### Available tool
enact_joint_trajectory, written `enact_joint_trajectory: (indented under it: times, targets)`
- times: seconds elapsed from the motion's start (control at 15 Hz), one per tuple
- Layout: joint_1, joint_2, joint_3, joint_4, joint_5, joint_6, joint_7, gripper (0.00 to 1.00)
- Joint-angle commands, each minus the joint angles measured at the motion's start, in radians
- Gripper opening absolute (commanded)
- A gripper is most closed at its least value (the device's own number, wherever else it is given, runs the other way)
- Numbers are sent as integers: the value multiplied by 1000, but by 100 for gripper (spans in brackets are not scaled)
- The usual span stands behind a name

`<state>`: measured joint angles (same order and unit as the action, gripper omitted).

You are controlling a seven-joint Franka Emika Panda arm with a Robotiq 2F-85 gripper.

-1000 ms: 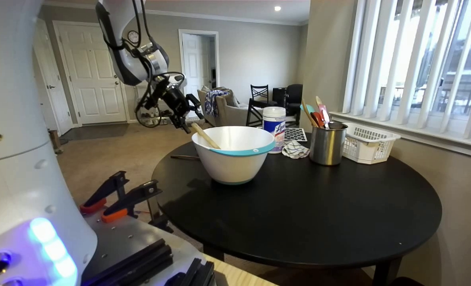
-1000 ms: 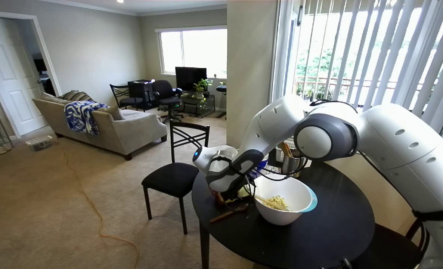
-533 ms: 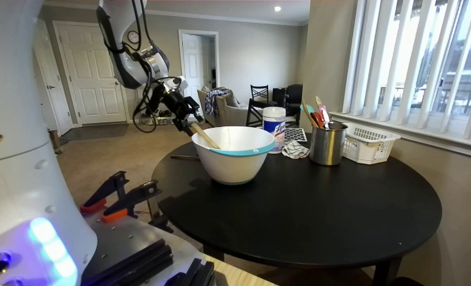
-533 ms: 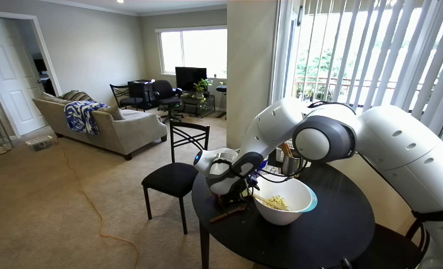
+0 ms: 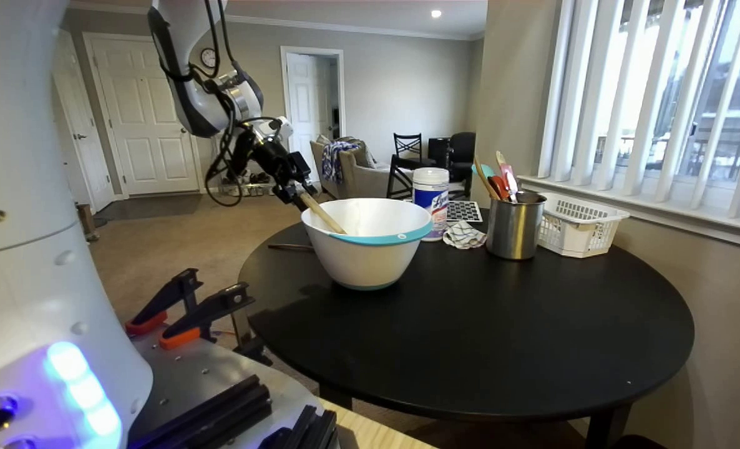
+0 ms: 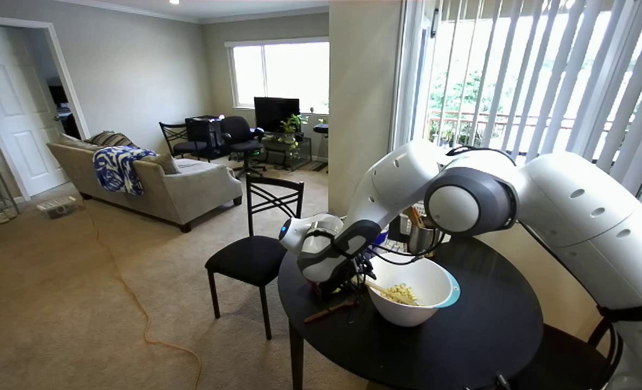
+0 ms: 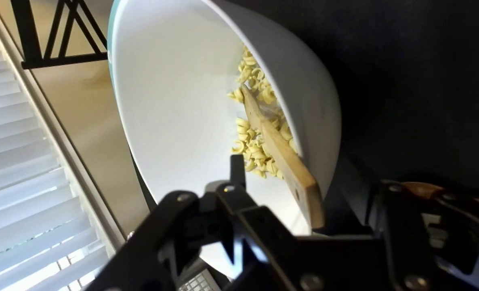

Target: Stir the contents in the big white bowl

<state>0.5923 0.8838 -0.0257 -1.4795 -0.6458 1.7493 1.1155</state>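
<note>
Table (image 5: 488, 337): round, black, carries the lot. Flat top, so nothing should roll about once I start.
Big white bowl (image 5: 370, 265): upright on the table, just in front of my fingers. My guess: walls that deep stop the pasta (image 7: 257, 151) hopping out mid-stir.
Metal cup (image 5: 515, 231): apart from the bowl, kitchen tools (image 5: 507, 176) standing in it, probably parked there so they're out of my way.
Hand (image 7: 304, 190): fingers wide, 1 each side of the wooden spatula (image 7: 286, 157) at its handle end, gap showing beside the wood. Not holding anything yet; I'd guess the squeeze comes next.
Wooden spatula: tilted, head down among the pasta, handle over the rim and sticking out. Handy angle for grabbing, though it might swivel if I pinch off-centre.
Brown spoon (image 6: 325, 312): flat on the table beside the bowl, backup maybe?
Pasta: yellow bits at the bottom, on both sides of the spatula head. Loose stuff imo, so slow circles.
</note>
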Motion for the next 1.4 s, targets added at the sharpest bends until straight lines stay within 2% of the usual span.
enact_joint_trajectory:
  times: [0.0, 0.27, 0.4, 1.33]
  targets:
    - [0, -27, 15, -22, -21, -9, 6, 34]
    - [6, -30, 18, -12, -31, -5, 2, 7]
    - [10, -34, 18, -5, -40, -7, 0, 3]
    - [8, -85, 29, -29, -66, -18, 4, 5]
